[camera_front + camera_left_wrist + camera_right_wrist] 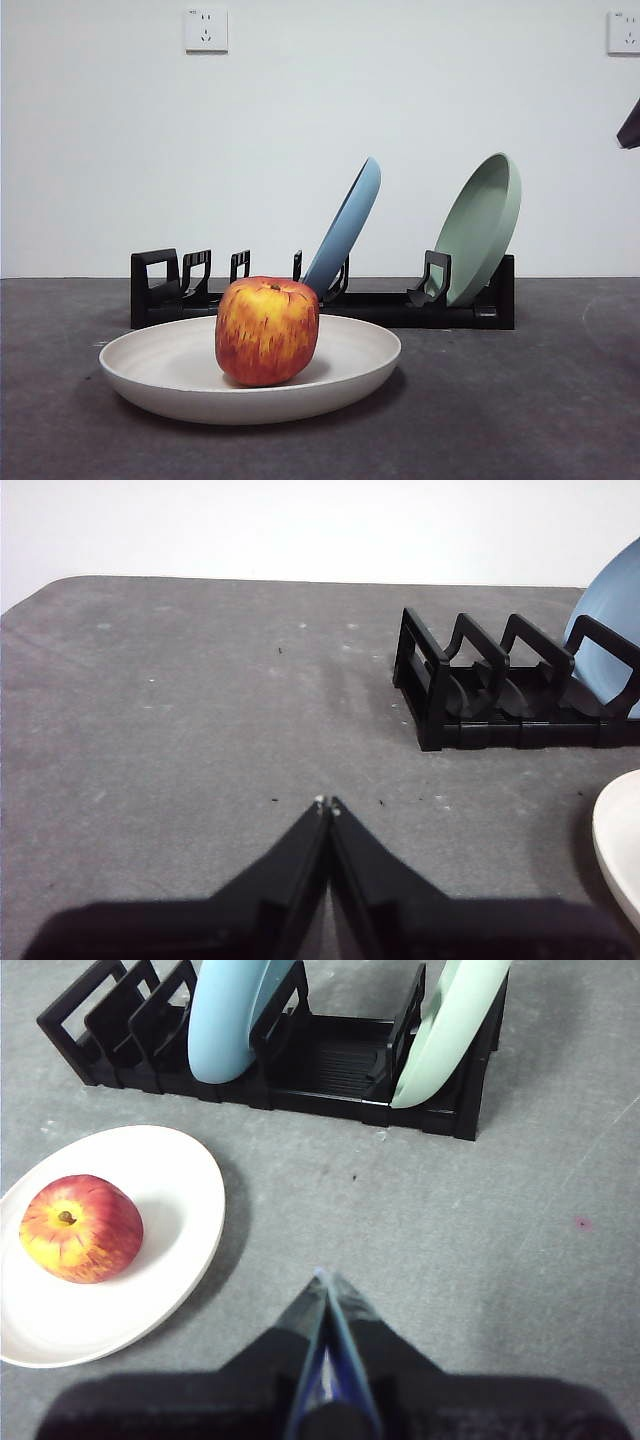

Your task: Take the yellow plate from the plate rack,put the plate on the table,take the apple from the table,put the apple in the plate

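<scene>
Right wrist view alone shows apple (80,1227) in yellow plate (175,1175); both pincers closed, empty.

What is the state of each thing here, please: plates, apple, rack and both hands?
Cream plate: flat on the table, holding the apple.
Apple: upright in the cream plate.
Blue plate: leaning in the rack.
Green plate: leaning in the rack.
Rack: on the table, several slots free.
Left hand: shut, holding nothing.
Right hand: shut, holding nothing.

Three plates — cream (180,375), blue (348,225), green (482,225) — one apple (266,330), one rack (330,300).
</scene>
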